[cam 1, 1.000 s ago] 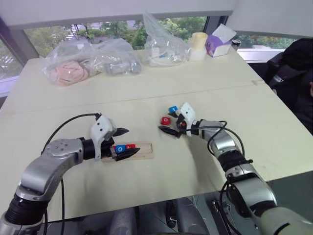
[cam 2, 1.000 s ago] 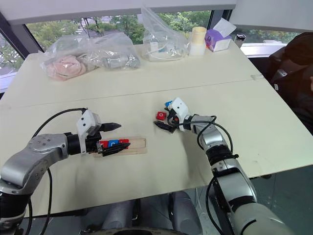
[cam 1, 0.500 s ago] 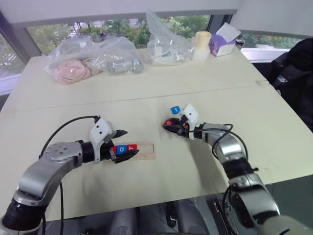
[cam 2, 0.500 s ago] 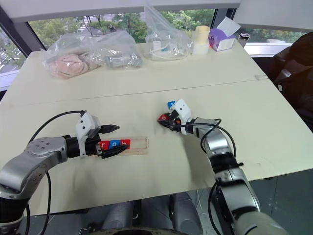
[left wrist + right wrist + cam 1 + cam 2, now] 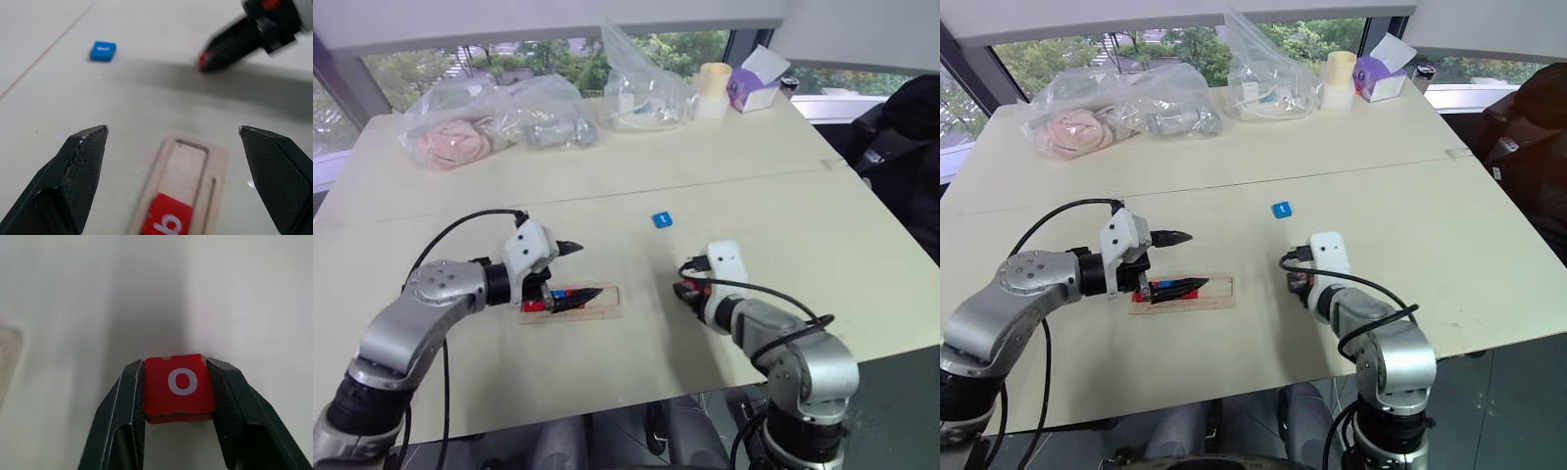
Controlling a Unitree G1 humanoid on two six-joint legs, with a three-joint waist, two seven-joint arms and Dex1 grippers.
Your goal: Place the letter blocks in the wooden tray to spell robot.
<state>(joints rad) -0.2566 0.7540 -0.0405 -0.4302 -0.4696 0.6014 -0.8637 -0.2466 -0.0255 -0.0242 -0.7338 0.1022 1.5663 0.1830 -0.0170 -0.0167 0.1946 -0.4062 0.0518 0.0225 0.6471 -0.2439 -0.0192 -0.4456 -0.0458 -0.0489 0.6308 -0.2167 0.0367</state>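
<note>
The wooden tray (image 5: pixel 607 305) lies on the table near the front left, and my left gripper (image 5: pixel 589 269) hovers open just above it. Its lower finger hides most of the letter blocks in the slot. A red "b" block (image 5: pixel 168 223) sits in the tray (image 5: pixel 217 161), with bare slot beyond it. My right gripper (image 5: pixel 175 364) is shut on a red "o" block (image 5: pixel 180 387), held just over the table to the right of the tray (image 5: pixel 1219 294). A blue block (image 5: pixel 662 219) lies alone farther back, also seen from the left wrist (image 5: pixel 103 50).
At the far side of the table stand clear plastic bags (image 5: pixel 494 117), a pale cup (image 5: pixel 710 90) and a purple tissue box (image 5: pixel 751 86). A dark chair (image 5: pixel 901 147) stands off the table's right edge. The table's front edge runs close below both arms.
My right gripper shut on the red "o" block beside the blue one and drew it back toward me. The blue block stayed put. My left gripper rose slightly over the tray.
</note>
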